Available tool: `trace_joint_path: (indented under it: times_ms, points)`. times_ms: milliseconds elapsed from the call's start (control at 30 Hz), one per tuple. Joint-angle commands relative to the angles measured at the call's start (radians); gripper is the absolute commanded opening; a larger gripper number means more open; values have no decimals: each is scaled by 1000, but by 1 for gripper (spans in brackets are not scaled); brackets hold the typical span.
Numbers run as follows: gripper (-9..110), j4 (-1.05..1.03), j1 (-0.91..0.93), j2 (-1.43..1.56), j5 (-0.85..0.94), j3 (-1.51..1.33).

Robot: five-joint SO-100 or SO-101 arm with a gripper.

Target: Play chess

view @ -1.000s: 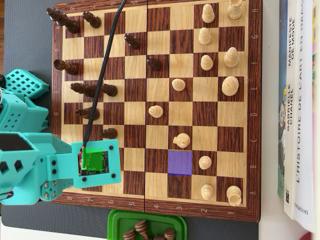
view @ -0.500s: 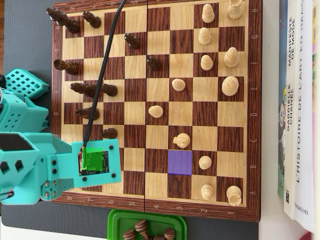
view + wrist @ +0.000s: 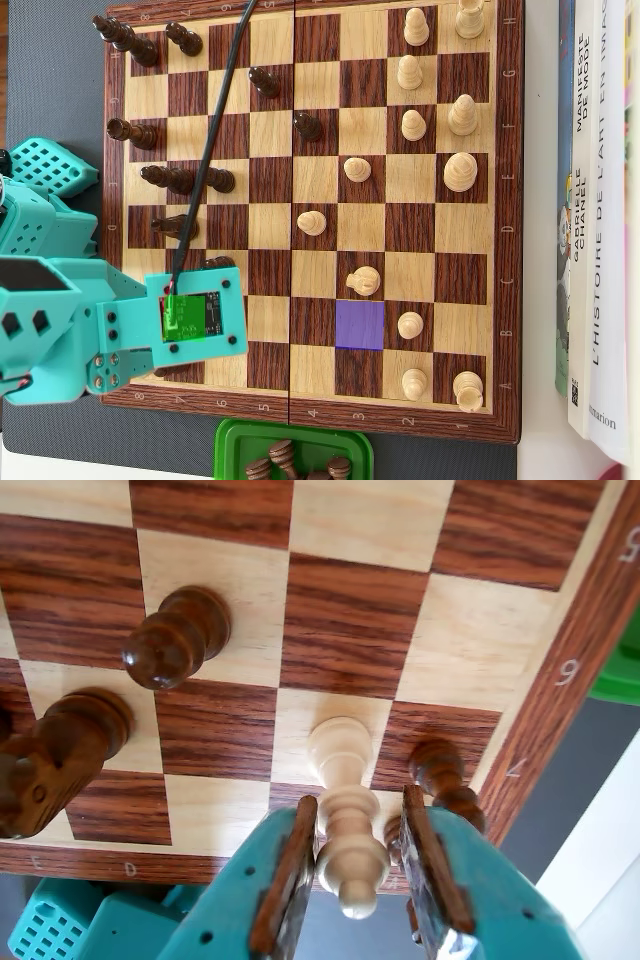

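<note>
End effector (image 3: 350,880), flanking white piece (image 3: 345,820)

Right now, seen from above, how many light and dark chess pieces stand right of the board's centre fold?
Light pieces: 12
Dark pieces: 1
Total: 13

claw (image 3: 350,880) shifted slightly up the chessboard (image 3: 310,215)
</note>
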State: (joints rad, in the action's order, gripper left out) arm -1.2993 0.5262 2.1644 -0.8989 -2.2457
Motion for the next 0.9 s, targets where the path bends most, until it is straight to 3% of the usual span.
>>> trace_joint_path:
  times_ms: [0,867]
  points:
    - [13,-3,9,18,0,83]
    - [13,-51,-44,51,-3,146]
